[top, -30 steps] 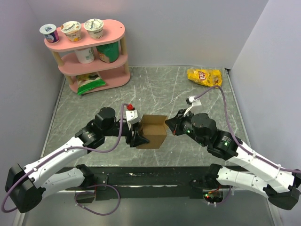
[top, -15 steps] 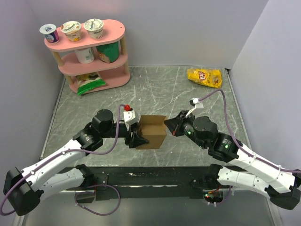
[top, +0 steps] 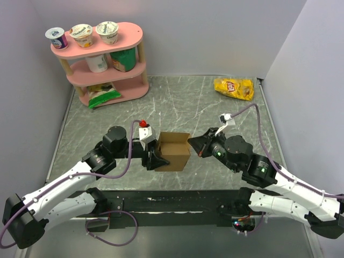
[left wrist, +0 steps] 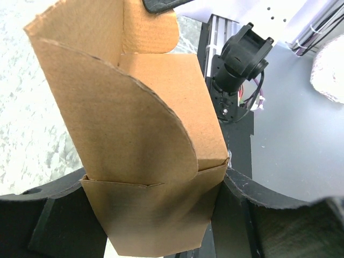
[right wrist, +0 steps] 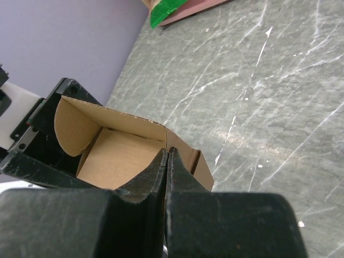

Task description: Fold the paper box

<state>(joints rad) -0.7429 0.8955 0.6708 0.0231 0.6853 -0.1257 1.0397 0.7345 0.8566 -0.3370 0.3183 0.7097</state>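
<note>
Brown paper box (top: 174,151), underside hidden

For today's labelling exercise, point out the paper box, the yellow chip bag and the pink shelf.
paper box (top: 176,157), top view, its near wall
yellow chip bag (top: 234,87), top view, its middle
pink shelf (top: 130,34), top view, bare top board

Top cam: high, behind my bases, looking down on whole tabletop (top: 226,115). L wrist cam: v. close on paper box (left wrist: 134,134), side-on. R wrist cam: looks past my right end effector (right wrist: 166,153) into same box.
</note>
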